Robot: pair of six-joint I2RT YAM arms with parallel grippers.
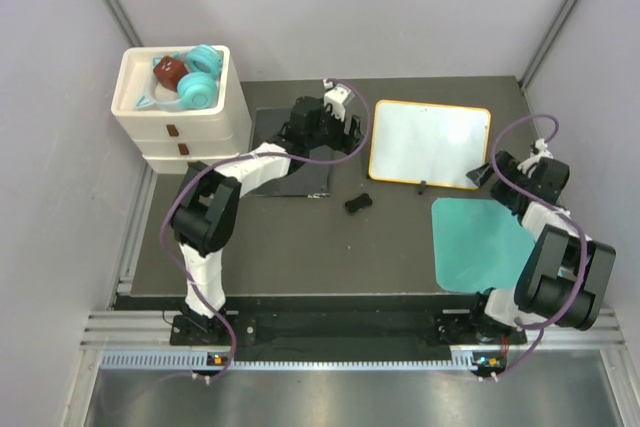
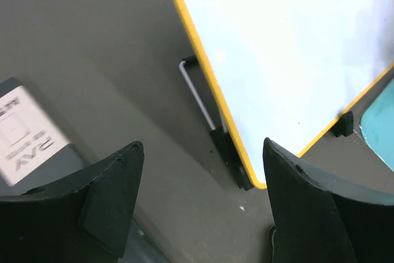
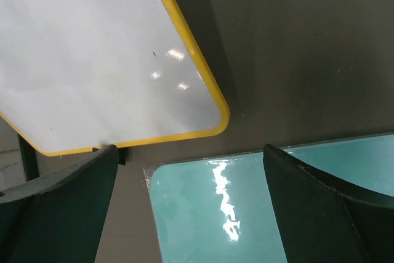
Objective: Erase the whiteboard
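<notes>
Left gripper (image 1: 350,133), jaws parted and empty, just beside the left short edge of the whiteboard (image 1: 430,142), which lies flat between both grippers, long axis left-to-right; right gripper (image 1: 484,173), likewise spread and empty, at its near-right corner, about equally close.

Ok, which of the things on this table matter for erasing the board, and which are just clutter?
Job: white rectangular whiteboard with yellow rim; small black block near it, possibly the eraser.
Lying about: teal flat mat; dark grey pad with white label; white stacked drawer unit holding teal headphones and a brown object.
</notes>
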